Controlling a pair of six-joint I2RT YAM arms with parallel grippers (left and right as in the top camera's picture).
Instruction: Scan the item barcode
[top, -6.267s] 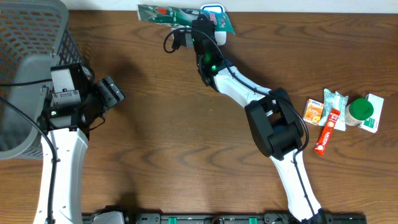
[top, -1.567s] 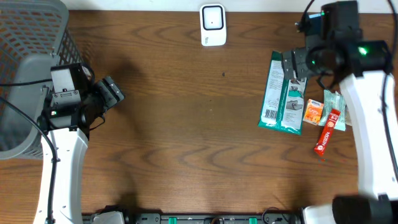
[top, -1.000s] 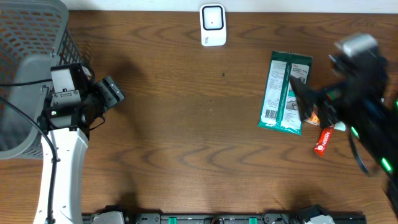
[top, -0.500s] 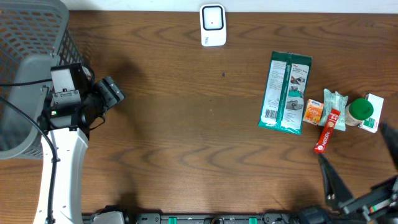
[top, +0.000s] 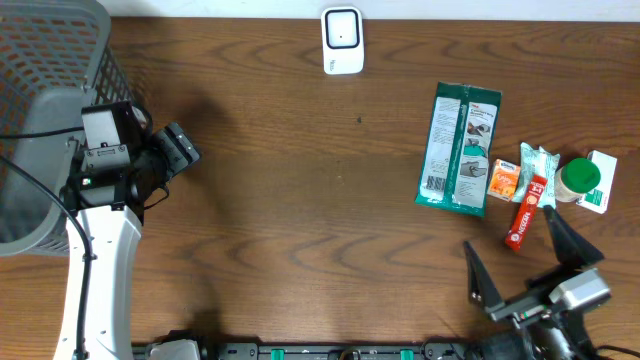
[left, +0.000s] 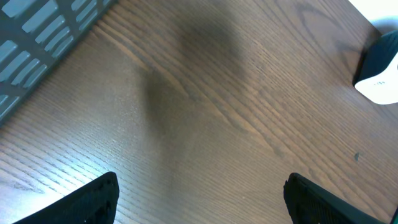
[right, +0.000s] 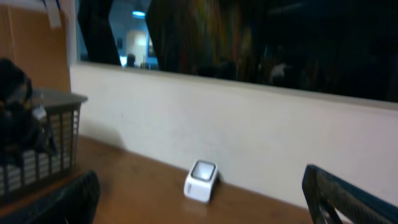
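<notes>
Lying flat on the right half of the table, the green packet has its long side running far to near; it sits well apart from both grippers and neither touches it. The right gripper is at the near right edge, on the near side of the packet, its fingers splayed wide and empty; its wrist camera looks across the table toward the far wall, and the packet is out of its frame. The left gripper is well off to the left, just beside the grey basket, its fingers parted and holding nothing; bare wood fills its wrist view between the two fingers.

The white scanner stands at the far edge, left of the packet and apart from it; nothing lies between the two. Just right of the packet sits a cluster: an orange sachet touching its right edge, a pale green wrapper, a red stick pack, a green-lidded jar and a white box. Seen from above, the near end of the red stick pack falls between the right gripper's spread fingers; the gripper is well above it.
</notes>
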